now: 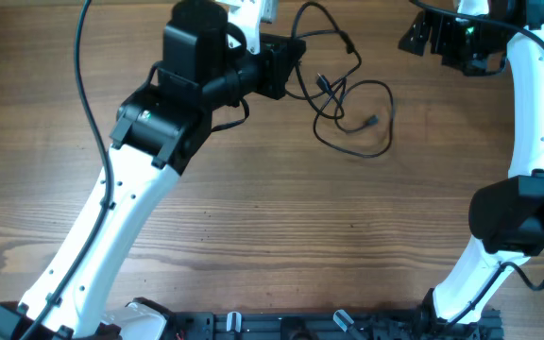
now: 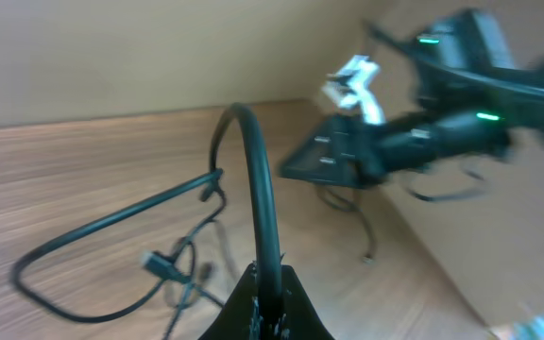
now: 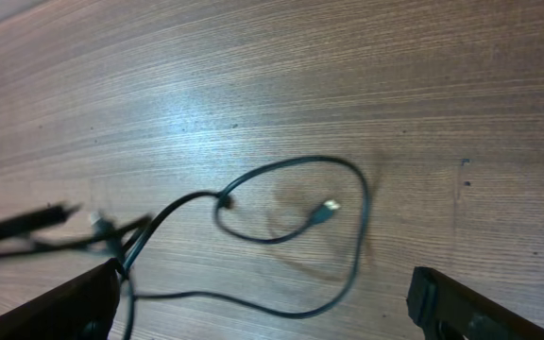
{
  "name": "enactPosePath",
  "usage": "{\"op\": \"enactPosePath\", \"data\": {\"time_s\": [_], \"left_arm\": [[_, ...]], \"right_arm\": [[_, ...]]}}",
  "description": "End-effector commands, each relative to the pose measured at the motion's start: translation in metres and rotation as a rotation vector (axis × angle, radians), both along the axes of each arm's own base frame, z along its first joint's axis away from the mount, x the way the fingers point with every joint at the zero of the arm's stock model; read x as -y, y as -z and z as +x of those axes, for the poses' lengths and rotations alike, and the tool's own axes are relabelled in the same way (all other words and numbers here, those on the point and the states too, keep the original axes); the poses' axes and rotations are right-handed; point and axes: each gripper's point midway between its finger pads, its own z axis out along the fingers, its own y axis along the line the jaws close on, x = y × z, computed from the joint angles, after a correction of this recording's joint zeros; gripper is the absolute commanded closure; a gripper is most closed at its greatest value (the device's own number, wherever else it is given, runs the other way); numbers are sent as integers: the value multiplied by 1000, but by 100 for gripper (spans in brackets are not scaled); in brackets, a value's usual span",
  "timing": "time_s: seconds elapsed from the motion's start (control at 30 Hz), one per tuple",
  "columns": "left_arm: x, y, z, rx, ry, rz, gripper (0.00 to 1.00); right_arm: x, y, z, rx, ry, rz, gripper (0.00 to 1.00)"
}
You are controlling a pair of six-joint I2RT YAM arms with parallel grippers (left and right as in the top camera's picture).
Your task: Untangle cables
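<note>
The cables (image 1: 352, 104) are thin black cords looped together on the wooden table at the back centre, with small plugs inside the loops. My left gripper (image 1: 289, 59) is at their left edge, shut on one cable. In the left wrist view that cable (image 2: 258, 189) arches up out of the closed jaws (image 2: 270, 307), with more loops and a plug (image 2: 159, 264) on the table behind. My right gripper (image 1: 433, 38) hovers at the back right, open and empty. Its view shows the cable loop (image 3: 296, 236) and a plug (image 3: 327, 210) between the spread fingers (image 3: 263, 302).
The left arm's white link and black wrist (image 1: 173, 104) cross the table's left half. The right arm (image 1: 527, 123) curves along the right edge. A thick black arm wire (image 1: 88, 104) hangs over the left side. A pale wall (image 2: 423, 57) stands behind the table.
</note>
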Motion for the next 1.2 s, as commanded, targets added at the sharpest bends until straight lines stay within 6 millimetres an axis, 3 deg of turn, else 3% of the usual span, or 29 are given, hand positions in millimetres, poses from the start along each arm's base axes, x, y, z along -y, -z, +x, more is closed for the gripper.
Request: {"op": "enactPosePath", "data": {"time_s": [0.0,0.27,0.43,0.5,0.67,0.93,1.17], "left_arm": [[9,-12,-16,10,120,-45,96],[-26,-12,11,-63,-35,-97,96],[-52,-10,30,-262,-242,-265,96],[-58,-10,33,-441,-335,-426,96],[-60,-13,35,-685,-440,-657,96],[-61,-26,40,-716,-451,-760,95],[-67,-24,45,-685,-493,-753,96]], "right_arm": [[-6,8,2,-10,-29,-14,0],[-10,9,0,-15,-39,-14,0],[-21,10,-5,-31,-69,-13,0],[-34,9,-10,-30,-138,2,0],[-66,10,-25,-46,-263,18,1],[-134,-16,-45,92,-610,229,4],[-136,-18,-46,102,-618,246,6]]}}
